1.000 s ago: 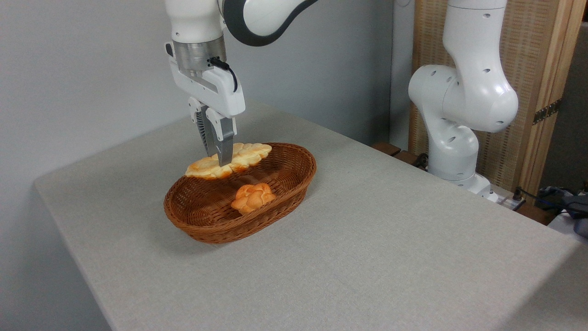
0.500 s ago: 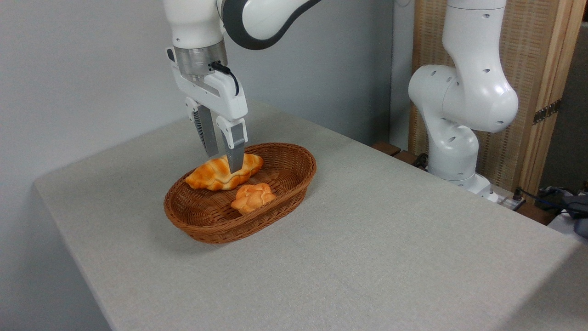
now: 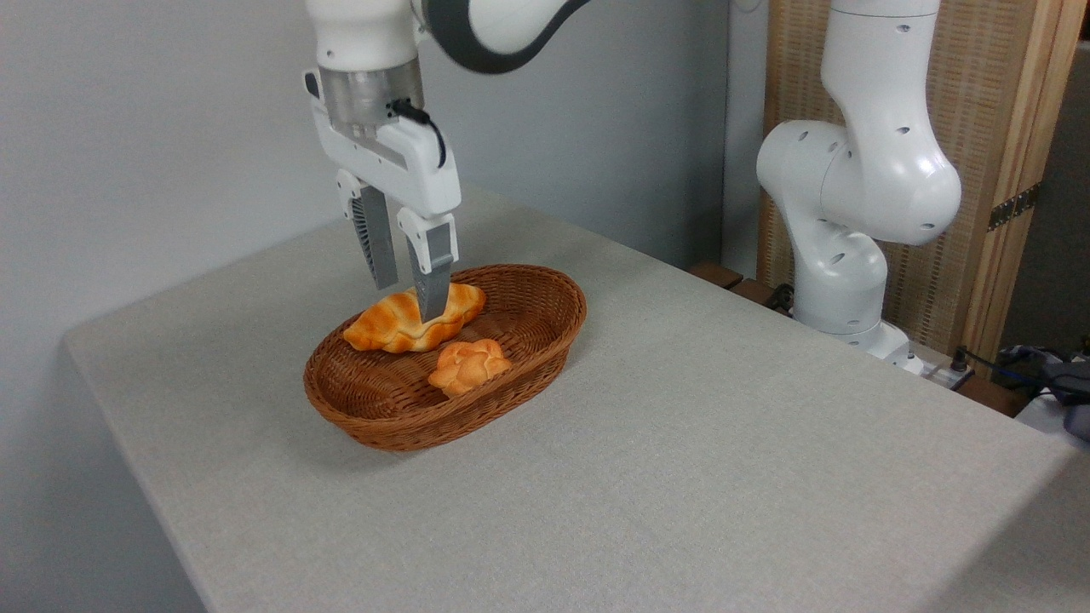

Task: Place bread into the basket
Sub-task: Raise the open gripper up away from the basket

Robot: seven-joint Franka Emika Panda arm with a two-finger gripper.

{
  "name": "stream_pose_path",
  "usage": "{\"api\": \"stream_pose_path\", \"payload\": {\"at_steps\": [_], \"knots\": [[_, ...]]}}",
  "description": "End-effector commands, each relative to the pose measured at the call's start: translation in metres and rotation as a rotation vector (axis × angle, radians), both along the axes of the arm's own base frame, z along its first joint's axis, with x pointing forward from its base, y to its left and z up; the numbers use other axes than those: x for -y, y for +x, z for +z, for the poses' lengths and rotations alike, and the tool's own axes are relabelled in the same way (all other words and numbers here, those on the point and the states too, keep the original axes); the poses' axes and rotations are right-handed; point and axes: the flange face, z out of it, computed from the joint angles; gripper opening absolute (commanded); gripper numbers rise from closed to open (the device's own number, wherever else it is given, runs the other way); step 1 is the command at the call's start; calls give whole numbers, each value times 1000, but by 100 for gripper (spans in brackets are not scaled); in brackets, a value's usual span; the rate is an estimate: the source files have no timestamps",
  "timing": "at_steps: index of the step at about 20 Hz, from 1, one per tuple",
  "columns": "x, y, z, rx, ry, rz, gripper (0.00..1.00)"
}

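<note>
Table (image 3: 681,443) — one basket (image 3: 519,387) borne. Gripper (image 3: 409,294): jaws parted, nothing grasped, just above the loaf. Bread (image 3: 387,328) — lodged inside the basket at ten o'clock, resting against the far wall; placement judged complete, only withdrawal left. Bun (image 3: 468,364) beside it.

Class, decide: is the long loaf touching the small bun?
Cannot tell. The camera shows the bread directly behind the bun, edges meeting, without any plain gap or contact.
</note>
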Motion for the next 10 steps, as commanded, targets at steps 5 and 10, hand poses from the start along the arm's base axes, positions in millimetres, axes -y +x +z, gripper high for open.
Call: {"api": "stream_pose_path", "payload": {"at_steps": [5, 10], "knots": [[-73, -9, 36, -20, 4, -96, 100], [-102, -15, 43, -34, 2, -163, 100]]}}
